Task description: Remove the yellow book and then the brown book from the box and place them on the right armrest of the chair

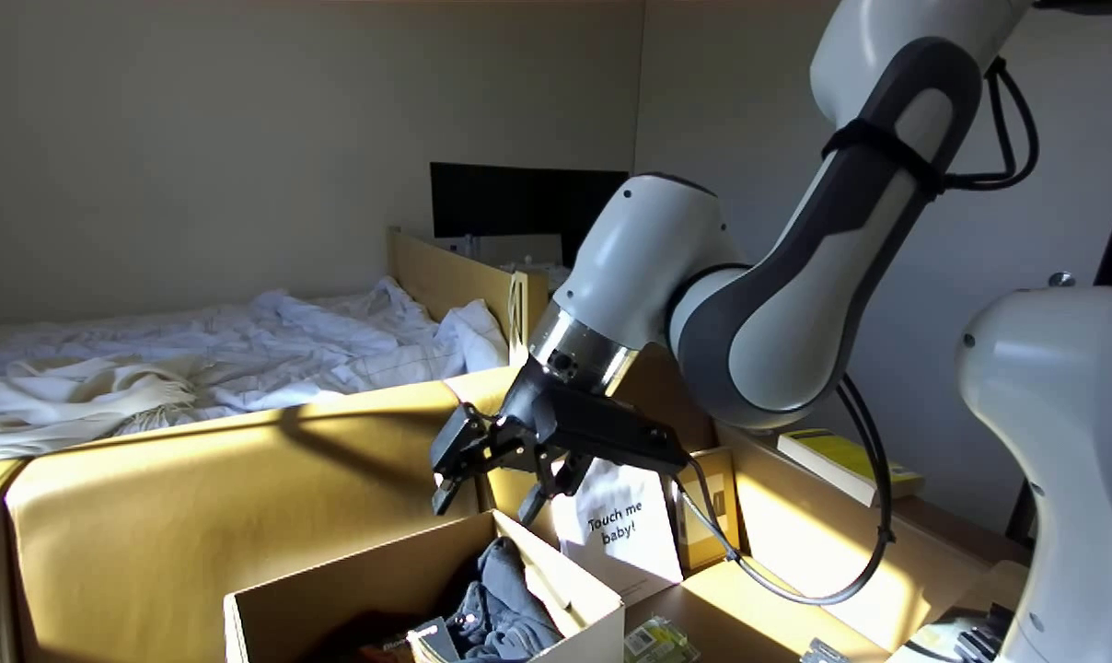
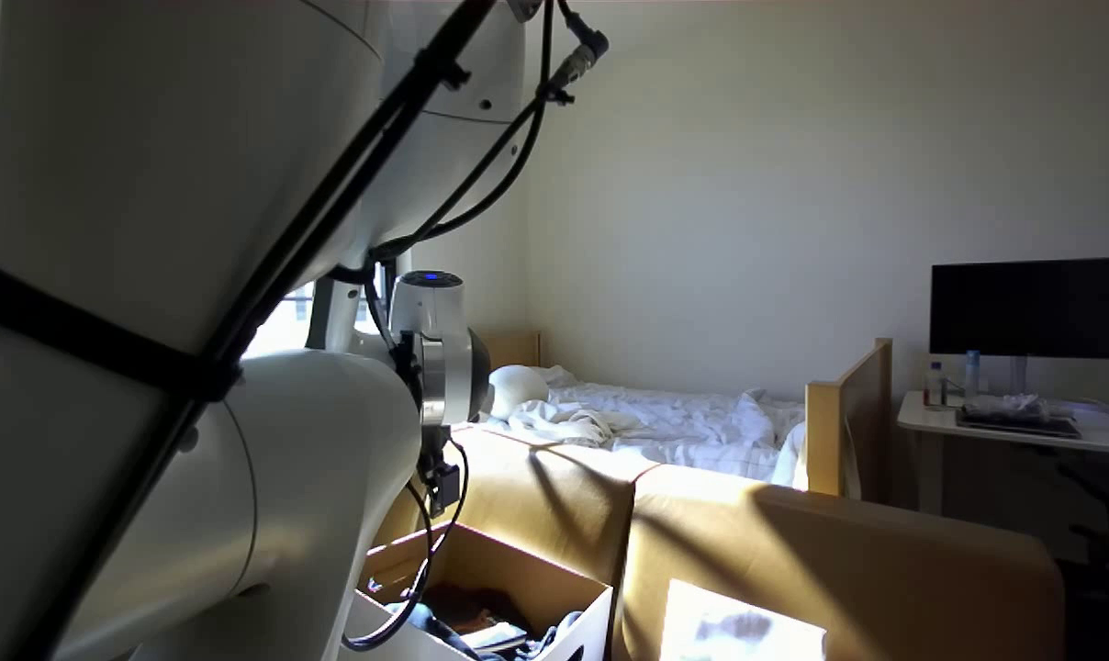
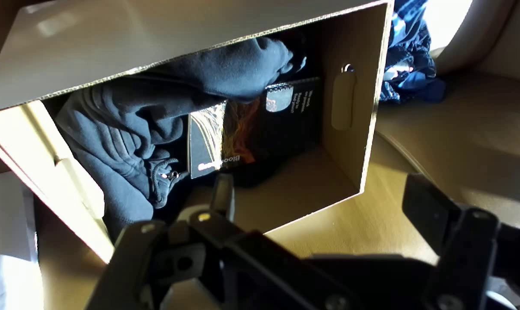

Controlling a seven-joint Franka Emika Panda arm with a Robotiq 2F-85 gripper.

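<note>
The end effector (image 1: 488, 505) hangs just above the rim of the box (image 1: 363, 580), spread wide with nothing between its fingers. Inside, the brown book (image 3: 258, 133) lies printed side up against dark clothing (image 3: 109, 142). The yellow book (image 1: 846, 460) sits on the right armrest (image 1: 786, 516) — so fetching the brown one seems the step in hand. The end effector should next shift inward and lower around that book's edge.

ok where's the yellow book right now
In an exterior view, the yellow book is toward the right side of the picture, lying on the chair's armrest, with the robot's hanging cable passing in front of it.
</note>
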